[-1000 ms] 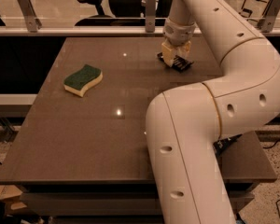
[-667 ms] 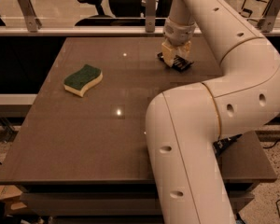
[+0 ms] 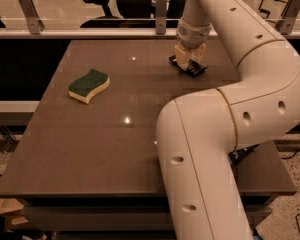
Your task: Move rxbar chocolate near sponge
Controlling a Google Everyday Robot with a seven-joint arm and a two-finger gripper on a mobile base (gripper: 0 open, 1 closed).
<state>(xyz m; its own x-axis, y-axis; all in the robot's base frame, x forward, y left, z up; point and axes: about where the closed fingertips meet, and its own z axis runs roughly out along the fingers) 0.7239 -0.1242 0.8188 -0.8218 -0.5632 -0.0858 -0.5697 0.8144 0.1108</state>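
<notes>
Nothing that I can make out has moved over the last second. The sponge, the bar and the gripper all sit where they did, so the arm seems to be pausing at the pick rather than travelling.

At the left of the bench [image 3: 90, 149] the sponge [image 3: 89, 85] lies flat, green side up, with bare surface around it. It has not shifted from the earlier frame.

Further right, near the far edge, the bar [image 3: 196, 70] lies flat on the bench. It is well apart from the sponge, so the task's move is not yet made. The gripper [image 3: 190, 60] is down on top of the bar and points straight down at it, with dark wrapper showing on either side. I cannot tell whether the gripper has closed on the bar or only rests over it, and the bar shows no lift off the bench.

On the right, the arm [image 3: 250, 99] bends through the foreground and hides the right part of the bench from me.

My reading is that the grasp is the step in hand. The next move would be a lift, then a carry left and towards the near side, to set the bar beside the sponge. The thin, flat wrapper may slip free as it comes up.
</notes>
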